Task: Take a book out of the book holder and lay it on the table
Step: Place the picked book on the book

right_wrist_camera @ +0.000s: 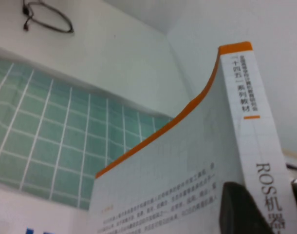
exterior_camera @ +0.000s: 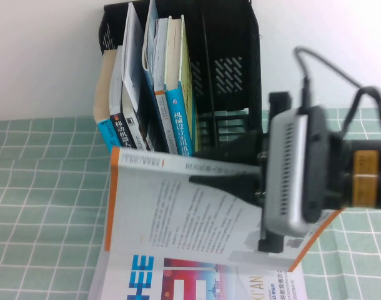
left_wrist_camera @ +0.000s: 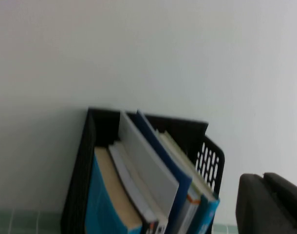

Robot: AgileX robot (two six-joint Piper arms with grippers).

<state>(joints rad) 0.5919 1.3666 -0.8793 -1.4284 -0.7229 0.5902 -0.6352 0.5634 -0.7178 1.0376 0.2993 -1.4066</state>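
My right end effector (exterior_camera: 231, 169) is clamped on the spine edge of the orange-trimmed book (exterior_camera: 178, 219), holding it out in front of the book holder (exterior_camera: 231, 69) and above the green-checked tabletop (exterior_camera: 40, 187) — clear of the other books (exterior_camera: 159, 94), spine up. My left end effector (left_wrist_camera: 270, 204) is moving, facing the holder — I cannot tell its opening.

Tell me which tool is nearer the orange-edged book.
Right. The right tool grips the orange-edged book above the table. The left tool is away from it, facing the book holder.
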